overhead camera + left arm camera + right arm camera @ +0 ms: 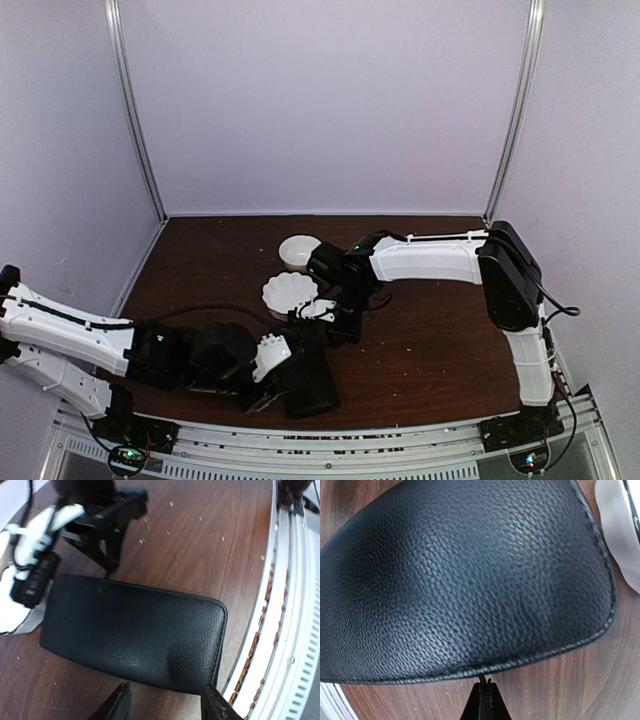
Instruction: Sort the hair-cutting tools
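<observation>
Counter (200, 540) carrying flat black case (135, 630) near centre, left fingers (216, 706) spread at its left edge, right fingers (477, 710) pressed together at its far end, hair-cutting tools not discernible.

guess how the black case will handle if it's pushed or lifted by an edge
The case lies flat on the table, so a push would likely slide it, not tip it. Its grained, stitched skin looks like soft leather, so it may sag if lifted by one edge. The grain probably gives decent grip.
</observation>
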Robot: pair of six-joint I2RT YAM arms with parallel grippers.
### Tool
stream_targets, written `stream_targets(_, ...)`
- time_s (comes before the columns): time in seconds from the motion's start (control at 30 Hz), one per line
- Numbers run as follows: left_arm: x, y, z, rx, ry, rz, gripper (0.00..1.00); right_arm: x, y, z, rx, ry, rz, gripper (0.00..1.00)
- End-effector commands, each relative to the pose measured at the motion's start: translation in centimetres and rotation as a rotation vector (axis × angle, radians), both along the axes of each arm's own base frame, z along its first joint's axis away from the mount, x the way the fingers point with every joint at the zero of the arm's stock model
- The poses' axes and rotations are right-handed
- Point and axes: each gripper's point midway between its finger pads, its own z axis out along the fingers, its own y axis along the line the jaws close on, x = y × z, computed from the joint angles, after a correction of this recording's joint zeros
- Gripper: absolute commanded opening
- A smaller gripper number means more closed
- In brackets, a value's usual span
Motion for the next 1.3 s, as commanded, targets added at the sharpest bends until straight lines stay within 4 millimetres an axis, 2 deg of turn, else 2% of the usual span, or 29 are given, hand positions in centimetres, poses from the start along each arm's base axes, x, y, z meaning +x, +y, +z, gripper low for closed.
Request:
stream_targets(0.0, -1.0, -1.8, -2.1, 0.155, -0.090, -0.071, 0.51, -0.4, 0.4, 0.0, 0.003, 0.015, 0.017, 0.00)
stream_targets(0.1, -1.5, -3.4, -3.7, 0.227, -0.121, -0.100, 0.51, -0.4, 0.4, 0.1, 0.005, 0.017, 0.016, 0.00)
stream_targets(0.27, -1.6, -5.1, -5.3, 0.277, -0.149, -0.146, 0.50, -0.6, 0.4, 0.2, 0.007, 0.025, 0.015, 0.00)
stream_targets(0.43, -1.4, -6.2, -6.4, 0.315, -0.161, -0.163, 0.49, -0.8, 0.2, 0.3, 0.007, 0.031, 0.016, 0.00)
stream_targets(0.53, -0.4, -6.3, -6.8, 0.333, -0.172, -0.089, 0.48, -1.5, -0.3, 0.2, -0.004, 0.042, 0.024, 0.00)
stream_targets(0.9, 1.9, -5.1, -7.6, 0.306, -0.152, 0.087, 0.25, -8.9, -3.8, 1.6, 0.003, 0.161, 0.116, 0.00)
stream_targets(1.1, 2.8, -4.8, -7.3, 0.297, -0.175, 0.129, 0.22, -13.7, -3.6, 1.6, 0.013, 0.273, 0.181, 0.00)
stream_targets(1.27, 2.9, -5.0, -7.0, 0.281, -0.176, 0.141, 0.25, -15.2, -3.6, 1.4, 0.016, 0.350, 0.187, 0.00)
